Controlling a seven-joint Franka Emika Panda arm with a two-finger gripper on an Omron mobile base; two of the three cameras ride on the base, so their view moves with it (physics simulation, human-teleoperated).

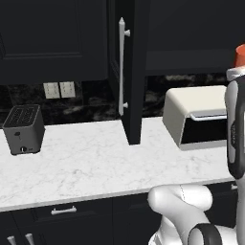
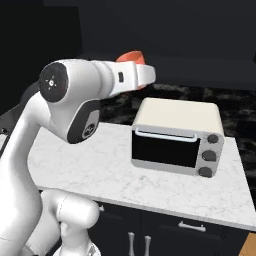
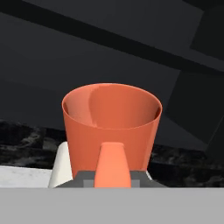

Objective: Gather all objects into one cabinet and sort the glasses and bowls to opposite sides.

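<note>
From the left base view, an orange mug shows at the right edge, high above the marble worktop and the toaster oven; the cabinet door stands open.

From the right base view, the mug peeks over the arm's wrist.

In the hand view, the fingers clamp the mug by its handle, upright, mouth up, handle toward the camera.

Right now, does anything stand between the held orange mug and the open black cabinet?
Nothing visible does. The gripper is shut on the orange mug, held high above the toaster oven; the cabinet door stands open to its left.
</note>
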